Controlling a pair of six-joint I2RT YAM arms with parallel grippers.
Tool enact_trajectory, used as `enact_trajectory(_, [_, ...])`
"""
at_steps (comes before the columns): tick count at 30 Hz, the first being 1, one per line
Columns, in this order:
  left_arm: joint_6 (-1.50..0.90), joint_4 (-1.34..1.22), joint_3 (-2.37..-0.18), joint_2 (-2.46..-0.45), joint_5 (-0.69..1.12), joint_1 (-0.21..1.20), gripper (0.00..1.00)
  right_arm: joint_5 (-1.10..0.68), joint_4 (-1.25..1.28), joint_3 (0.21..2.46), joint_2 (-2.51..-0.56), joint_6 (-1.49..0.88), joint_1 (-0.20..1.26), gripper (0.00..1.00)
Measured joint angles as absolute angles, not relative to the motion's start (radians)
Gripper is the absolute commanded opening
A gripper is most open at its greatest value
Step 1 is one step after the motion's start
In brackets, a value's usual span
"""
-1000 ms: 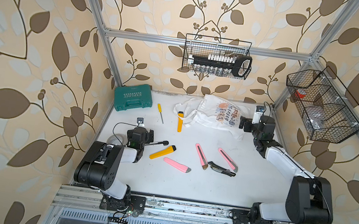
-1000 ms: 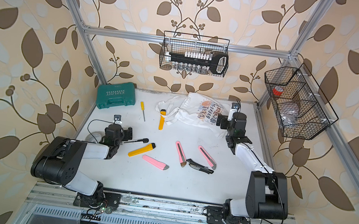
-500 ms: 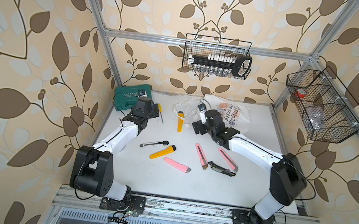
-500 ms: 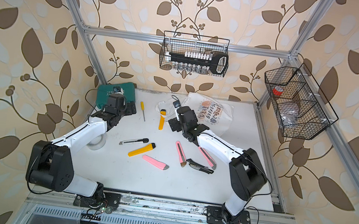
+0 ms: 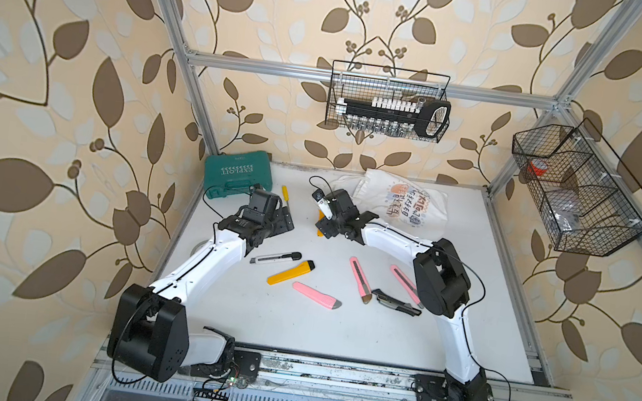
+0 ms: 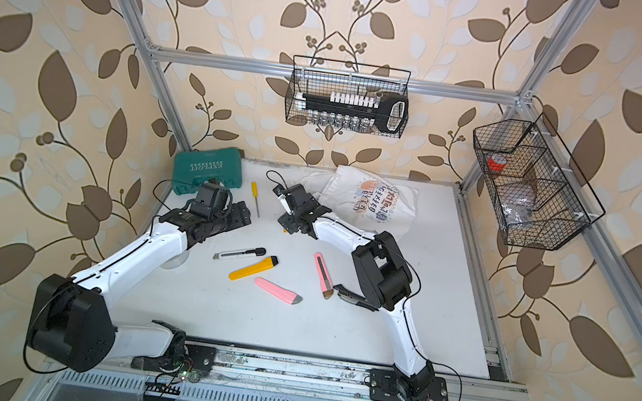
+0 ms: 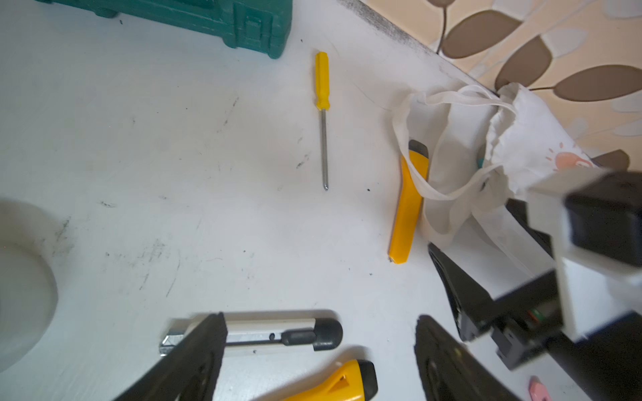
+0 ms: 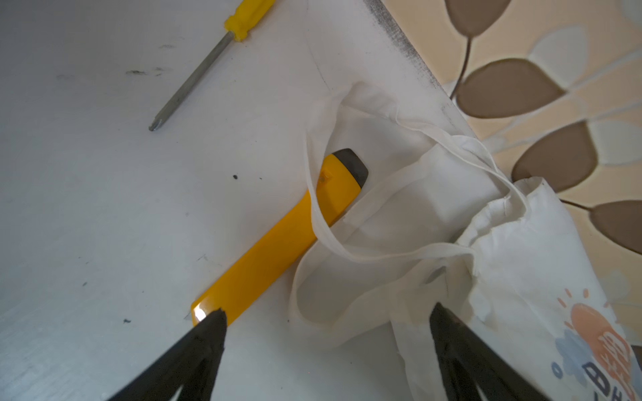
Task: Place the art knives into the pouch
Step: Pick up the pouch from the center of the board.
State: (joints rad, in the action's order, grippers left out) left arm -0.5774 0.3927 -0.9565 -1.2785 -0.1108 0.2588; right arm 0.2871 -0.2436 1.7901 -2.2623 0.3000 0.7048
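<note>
The pouch is a white printed tote lying at the back of the table. One yellow art knife lies beside its mouth, with a handle loop draped over it. My right gripper hovers open over that knife's end and the pouch's edge, holding nothing. My left gripper is open and empty above a white-and-black art knife. A second yellow art knife lies next to the white one.
Pink knives and a black knife lie mid-table. A yellow screwdriver and a green tool case are at the back left. Wire baskets hang on the walls.
The left arm stretched out from the front left toward the back. The right gripper swung from the pouch's right side to its left, over the yellow knife.
</note>
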Motion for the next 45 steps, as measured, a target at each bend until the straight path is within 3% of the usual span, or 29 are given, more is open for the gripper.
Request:
enact_trajectory(13, [-0.61, 0.397, -0.889, -1.186, -0.112, 0.289, 0.88, 0.19, -0.332, 2.22, -2.56, 0.312, 0.691, 0.7])
enact_trajectory(23, [-0.615, 0.374, -0.847, -1.128, -0.112, 0.289, 0.88, 0.171, -0.361, 2.367, -2.646, 0.257, 0.632, 0.46])
enact_trajectory(33, [-0.64, 0.332, -0.811, -1.128, -0.107, 0.289, 0.88, 0.146, -0.416, 2.4, -2.655, 0.254, 0.622, 0.45])
enact_trajectory(37, [-0.648, 0.31, -0.807, -1.13, -0.104, 0.289, 0.88, 0.131, -0.443, 2.429, -2.667, 0.249, 0.626, 0.25])
enact_trajectory(45, [-0.66, 0.292, -0.786, -1.137, -0.094, 0.289, 0.88, 0.108, -0.508, 2.474, -2.674, 0.262, 0.628, 0.26])
